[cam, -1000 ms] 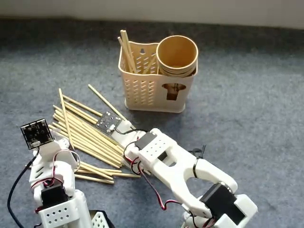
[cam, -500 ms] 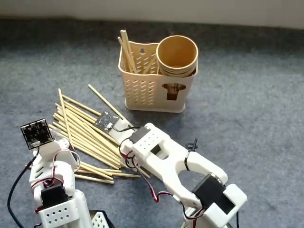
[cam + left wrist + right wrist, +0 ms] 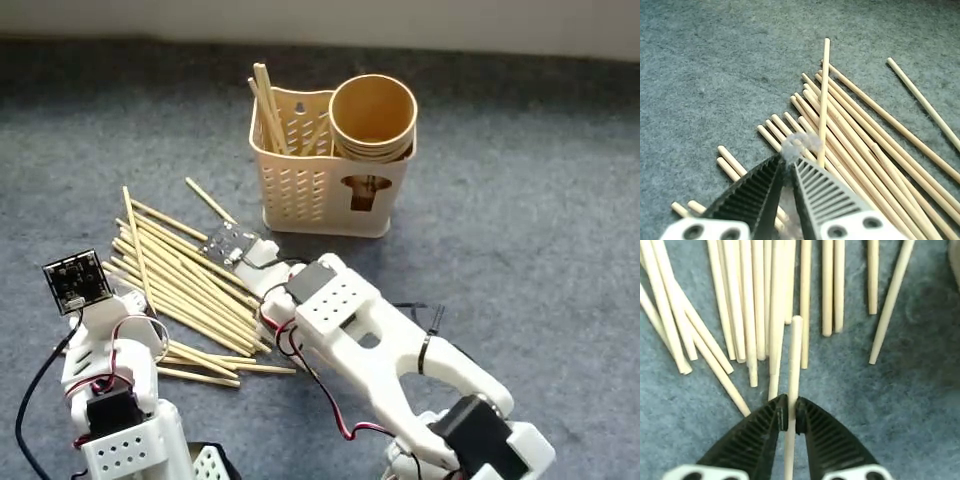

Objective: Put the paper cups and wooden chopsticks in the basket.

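Note:
A cream basket (image 3: 322,190) stands at the back with stacked paper cups (image 3: 373,115) and a few wooden chopsticks (image 3: 268,105) upright in it. Many loose chopsticks (image 3: 180,280) lie in a pile on the grey carpet. My right gripper (image 3: 790,412) is shut on one chopstick (image 3: 794,355), which runs out between the jaws over the edge of the pile. My left gripper (image 3: 790,159) is shut at the near left side of the pile, a tuft of fluff at its tips and nothing held. One chopstick (image 3: 824,95) lies crosswise on the pile just beyond it.
The right arm (image 3: 370,340) stretches from the front centre to the pile, its wrist just in front of the basket. The left arm (image 3: 105,360) stands at the front left. Bare carpet (image 3: 530,260) spreads to the right of the basket.
The right arm rose a little. The left arm and the pile have kept still.

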### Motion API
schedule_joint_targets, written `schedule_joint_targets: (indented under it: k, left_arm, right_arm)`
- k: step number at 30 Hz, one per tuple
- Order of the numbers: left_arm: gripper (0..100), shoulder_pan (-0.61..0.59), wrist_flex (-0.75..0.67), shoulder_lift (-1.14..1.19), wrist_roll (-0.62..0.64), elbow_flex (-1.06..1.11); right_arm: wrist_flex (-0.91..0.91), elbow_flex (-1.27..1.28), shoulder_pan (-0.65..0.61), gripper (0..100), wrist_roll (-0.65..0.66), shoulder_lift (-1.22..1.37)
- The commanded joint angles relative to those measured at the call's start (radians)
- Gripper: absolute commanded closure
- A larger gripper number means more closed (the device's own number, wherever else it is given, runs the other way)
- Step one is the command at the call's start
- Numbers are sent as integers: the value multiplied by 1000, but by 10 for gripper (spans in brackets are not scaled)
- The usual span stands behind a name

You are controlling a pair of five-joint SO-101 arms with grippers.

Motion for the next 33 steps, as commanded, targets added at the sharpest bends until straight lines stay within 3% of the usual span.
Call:
schedule_joint_targets:
  k: [1,7,14,33]
  left_arm:
    - [986,21,3,-5,2,21]
    - [986,21,0,-5,2,21]
    - [986,21,0,-5,2,21]
    - [986,21,0,-5,2,21]
  right_arm:
    - [25,-18,25,994,5,-90]
    - [36,-18,30,994,-2,-157]
    - [35,-24,30,994,-160,-275]
    - [25,-30,25,990,-161,-731]
